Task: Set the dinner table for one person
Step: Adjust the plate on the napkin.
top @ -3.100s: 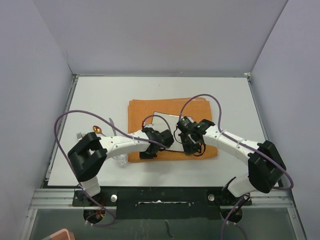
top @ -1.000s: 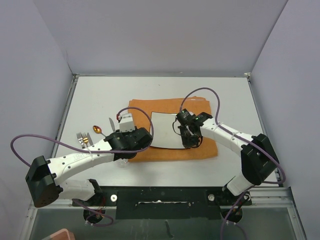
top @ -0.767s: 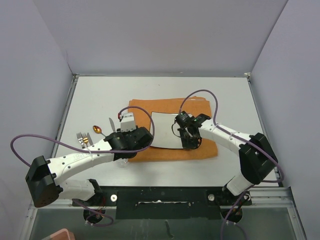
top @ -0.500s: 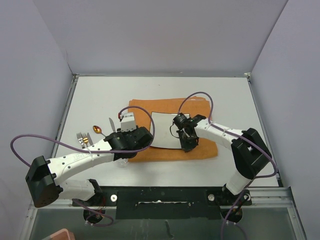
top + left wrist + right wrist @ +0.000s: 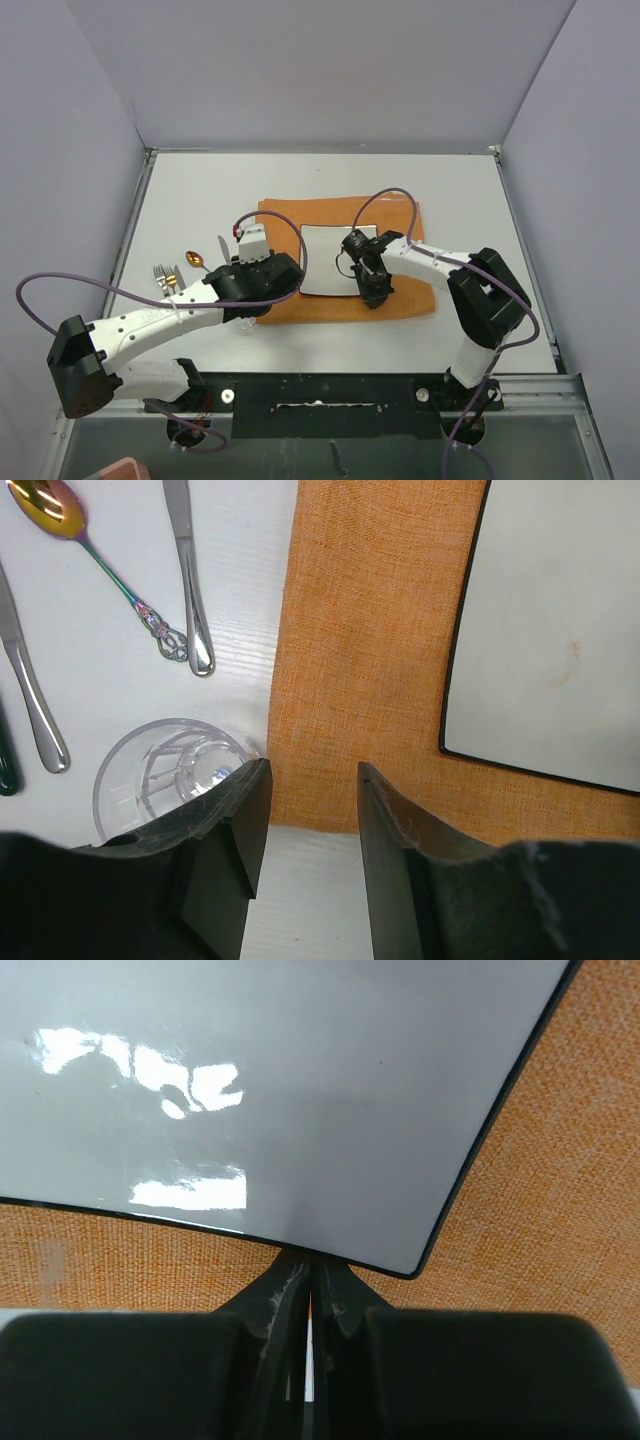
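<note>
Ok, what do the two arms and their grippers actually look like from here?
The left arm and right arm are white tubes joined by chunky black housings. Each one trails a thin purple lead: left cable, right cable. The left gripper and right gripper have matte black, flat-sided fingers. No markings are legible.

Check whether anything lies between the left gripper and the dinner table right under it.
Yes. The orange mat's corner lies under the open left gripper, bare dinner table showing beside it. A clear glass stands beside one finger, not between them.
</note>
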You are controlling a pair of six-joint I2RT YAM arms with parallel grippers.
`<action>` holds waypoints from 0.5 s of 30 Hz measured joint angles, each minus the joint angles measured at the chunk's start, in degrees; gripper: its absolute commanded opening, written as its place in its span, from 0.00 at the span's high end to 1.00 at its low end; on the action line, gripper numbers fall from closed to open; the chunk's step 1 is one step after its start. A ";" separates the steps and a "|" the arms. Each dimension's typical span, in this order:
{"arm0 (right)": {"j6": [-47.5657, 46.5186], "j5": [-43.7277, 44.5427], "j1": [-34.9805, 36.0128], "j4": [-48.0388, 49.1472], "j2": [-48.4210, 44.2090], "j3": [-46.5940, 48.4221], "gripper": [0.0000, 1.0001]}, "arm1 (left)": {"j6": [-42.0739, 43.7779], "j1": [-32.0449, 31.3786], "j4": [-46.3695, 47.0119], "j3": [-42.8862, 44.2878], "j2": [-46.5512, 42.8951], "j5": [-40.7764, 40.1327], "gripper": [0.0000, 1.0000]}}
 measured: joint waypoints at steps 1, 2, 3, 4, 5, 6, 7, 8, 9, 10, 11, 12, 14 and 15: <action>-0.09 0.02 -0.02 -0.02 0.61 0.28 1.00 | 0.00 0.07 -0.04 0.00 -0.39 -0.02 0.62; -0.31 0.02 -0.04 -0.22 0.98 0.72 1.00 | -0.02 0.13 -0.15 0.00 -0.81 -0.13 0.62; -0.50 0.07 -0.09 -0.31 1.18 0.96 1.00 | -0.02 0.22 -0.22 0.00 -1.14 -0.15 0.62; -0.72 0.02 -0.15 -0.50 1.46 1.20 1.00 | -0.02 0.22 -0.26 0.00 -1.44 -0.17 0.61; -0.92 -0.04 -0.26 -0.72 1.70 1.51 1.00 | -0.02 0.24 -0.26 0.00 -1.68 -0.17 0.61; -1.03 -0.04 -0.37 -0.76 1.75 1.62 1.00 | -0.02 0.28 -0.28 0.00 -1.75 -0.17 0.62; -1.16 0.02 -0.50 -0.76 1.75 1.68 1.00 | -0.02 0.33 -0.31 0.00 -1.81 -0.17 0.62; -1.22 0.02 -0.70 -0.81 1.75 1.77 1.00 | -0.04 0.33 -0.39 0.00 -1.84 -0.17 0.61; -1.25 0.04 -0.85 -0.90 1.75 1.88 1.00 | -0.04 0.42 -0.57 0.00 -1.84 -0.17 0.61; -1.27 0.13 -0.96 -1.07 1.75 2.05 1.00 | -0.07 0.50 -0.72 0.00 -1.84 -0.20 0.61; -1.25 0.35 -1.07 -1.42 1.66 2.43 1.00 | -0.07 0.59 -0.85 0.00 -1.86 -0.17 0.61; -1.18 0.72 -1.11 -1.73 1.31 2.73 1.00 | -0.07 0.72 -0.96 -0.02 -1.90 -0.15 0.61; -1.14 1.49 -1.11 -2.14 -0.52 3.28 1.00 | -0.07 1.27 -0.98 -0.28 -2.14 -0.07 0.61; -1.16 1.86 -1.11 -2.51 -2.29 3.69 1.00 | -0.07 1.70 -0.90 -0.55 -2.29 0.13 0.61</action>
